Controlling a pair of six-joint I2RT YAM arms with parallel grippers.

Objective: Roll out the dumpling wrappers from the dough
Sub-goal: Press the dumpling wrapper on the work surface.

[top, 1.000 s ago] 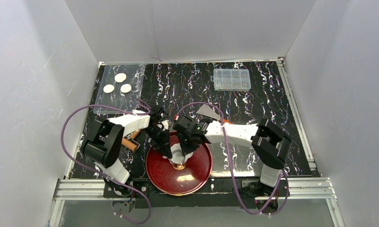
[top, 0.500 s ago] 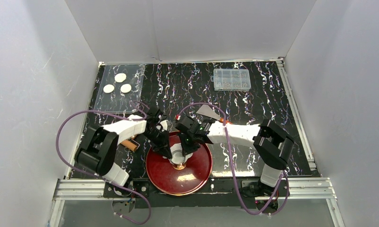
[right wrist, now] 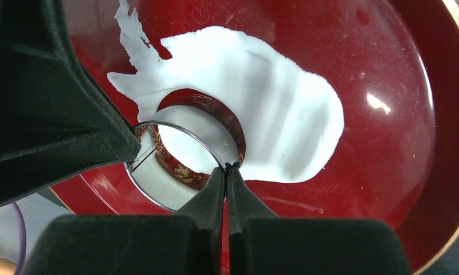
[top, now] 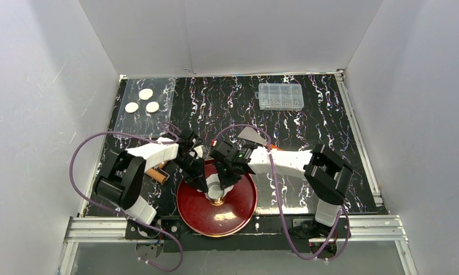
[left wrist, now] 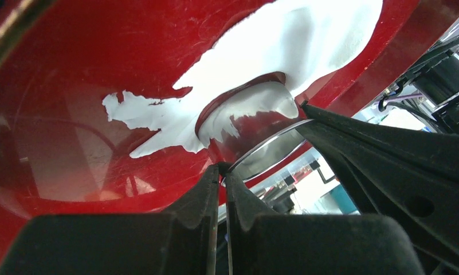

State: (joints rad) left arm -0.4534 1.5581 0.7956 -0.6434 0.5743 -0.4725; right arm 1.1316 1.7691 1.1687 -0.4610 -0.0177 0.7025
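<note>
A ragged white dough sheet lies flattened in the red plate; it also shows in the left wrist view. A shiny metal ring cutter stands on the dough, with white dough inside it. My left gripper is shut on the cutter's rim on one side. My right gripper is shut on the rim on the opposite side. From above both grippers meet over the plate. Three dumpling wrappers lie on a clear sheet at the far left.
A wooden rolling pin lies left of the plate under the left arm. A grey scraper lies behind the right arm. A clear compartment box stands at the back right. White walls enclose the black mat.
The left arm's elbow shifted slightly left and toward the front. Both grippers stay shut on the cutter at the same spot on the plate.
</note>
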